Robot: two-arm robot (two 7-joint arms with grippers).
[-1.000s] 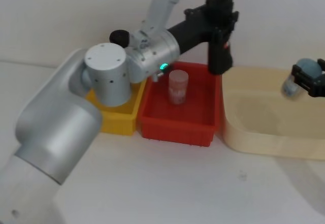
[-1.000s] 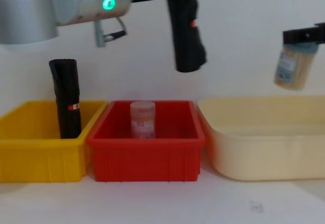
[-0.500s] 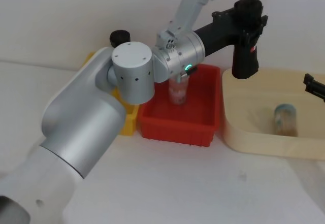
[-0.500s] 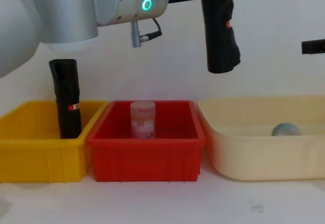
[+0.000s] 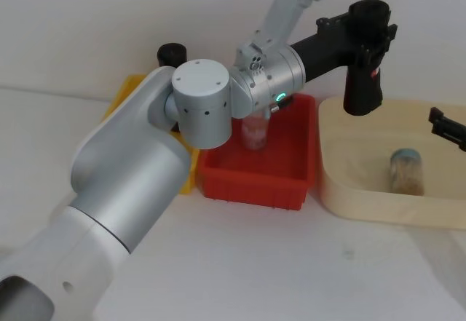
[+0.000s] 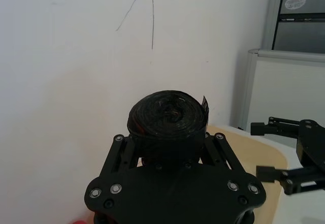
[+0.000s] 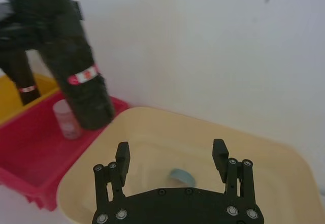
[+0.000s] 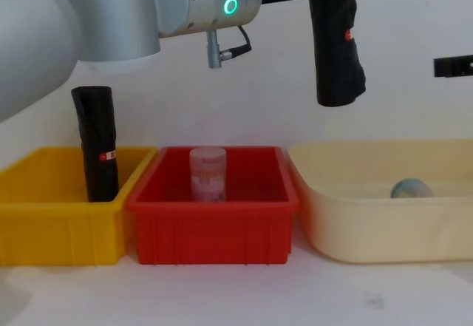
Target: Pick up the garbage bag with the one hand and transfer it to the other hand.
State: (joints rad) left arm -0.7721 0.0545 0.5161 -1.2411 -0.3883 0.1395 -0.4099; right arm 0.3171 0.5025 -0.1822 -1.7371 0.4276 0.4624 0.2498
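Note:
The garbage bag (image 5: pixel 362 81) is a thick black roll with a small red mark. It hangs upright in the air over the left rim of the cream bin (image 5: pixel 357 199). My left gripper (image 5: pixel 366 24), on the green-ringed arm, is shut on the roll's top end. The left wrist view shows the garbage bag (image 6: pixel 167 118) end-on between the left gripper's (image 6: pixel 170 144) fingers. My right gripper (image 7: pixel 171 151) is open and holds nothing, hovering above the cream bin's right part. It is to the right of the garbage bag (image 7: pixel 76 66) and apart from it. In the chest view, the garbage bag (image 8: pixel 338 52) hangs left of the right gripper (image 8: pixel 452 66).
A jar (image 5: pixel 406 169) lies inside the cream bin. The red bin (image 8: pixel 211 230) holds a clear jar (image 8: pixel 208 173). The yellow bin (image 8: pixel 52 226) holds a slimmer black roll (image 8: pixel 96 143) with a red-and-white sticker. My left arm spans the space above the yellow and red bins.
My left arm has carried the garbage bag rightward, from over the red bin to the cream bin's left rim. My right gripper let go of the jar, which dropped into the cream bin.

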